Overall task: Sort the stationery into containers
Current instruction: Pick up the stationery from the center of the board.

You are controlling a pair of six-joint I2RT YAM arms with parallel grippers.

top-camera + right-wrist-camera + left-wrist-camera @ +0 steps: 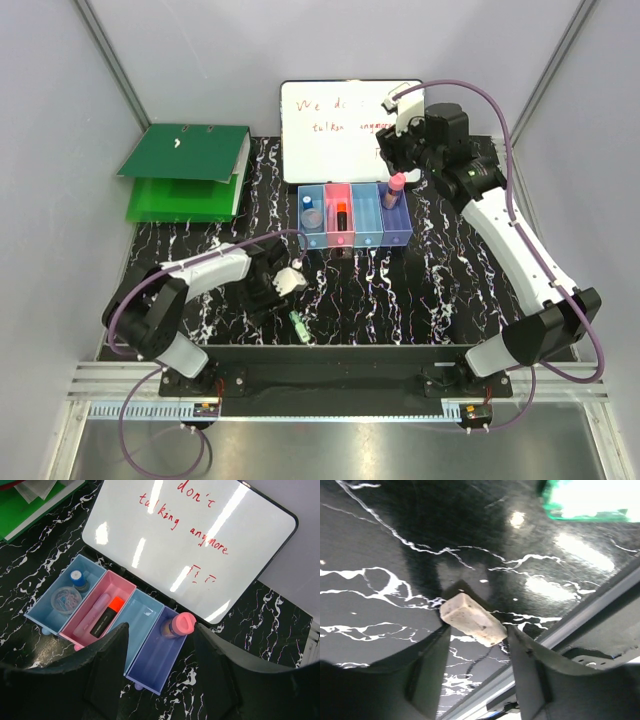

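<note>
Left pincer [477, 630] of mine is closing on a small grey-white eraser [472, 619], lying on the black marbled table [450, 290] toward the near edge, left of the middle. My right pincer [160, 630] is spread wide over the far edge, gripping nothing.

A whiteboard [190, 545] with red writing leans at the middle of the far edge. A green binder [185, 170] lies at the far left corner. Just in front of the whiteboard sits the row of four joined bins [145, 611].

A pink-capped tube [181, 624] stands in the purple bin at the right end. The pink bin holds an orange-tipped black marker [106, 617] beside a lilac stick [95, 611]. The leftmost blue bin holds a blue-capped bottle [77, 577] and a round tub of clips [66, 599]. A green clip [298, 322] lies on the table close to the near edge, near my left pincer.
</note>
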